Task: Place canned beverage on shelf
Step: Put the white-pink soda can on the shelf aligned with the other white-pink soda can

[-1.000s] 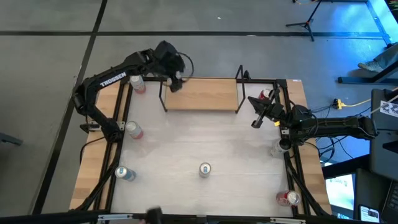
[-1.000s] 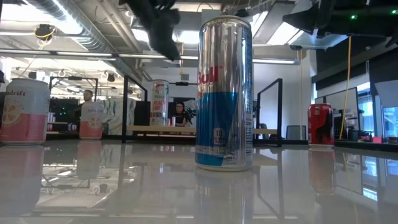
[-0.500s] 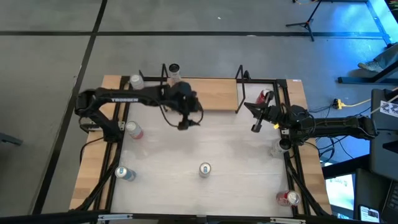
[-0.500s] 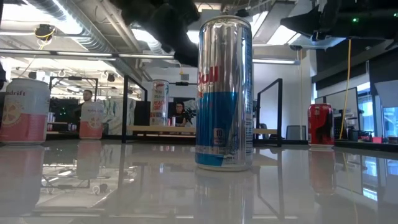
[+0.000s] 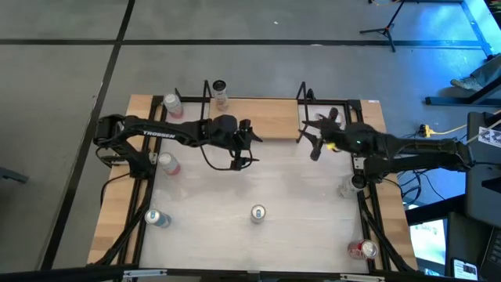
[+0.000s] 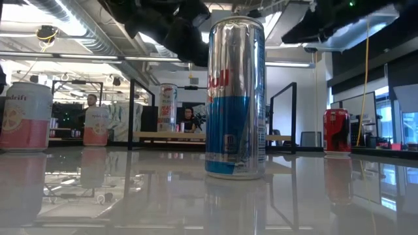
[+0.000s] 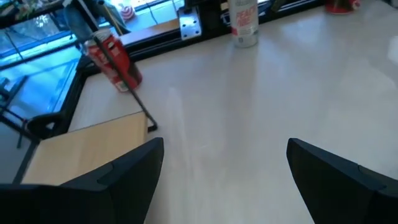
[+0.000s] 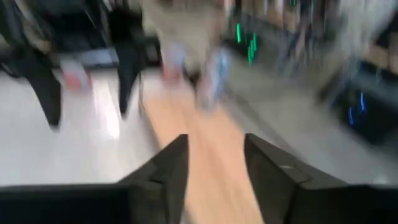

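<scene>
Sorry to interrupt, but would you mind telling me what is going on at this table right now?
Two robot arms are stocking canned drinks on a low wooden shelf at the table's far edge. One can stands at the shelf's left end. The left tool is empty and open, above the table just in front of the shelf. The right tool, also empty with its fingers apart, is by the shelf's right end. Several other cans wait around the table, including a tall one near the front.

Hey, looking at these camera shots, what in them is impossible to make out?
- Right wrist view: motion blur smears the shelf board; whatever stands at its far end cannot be identified.
- Low view: the tall silver and blue can hides the shelf's middle.
- High view: labels on the can on the shelf and the table's cans are too small to read.
- Left wrist view: the red can is crossed by a shelf post.
</scene>
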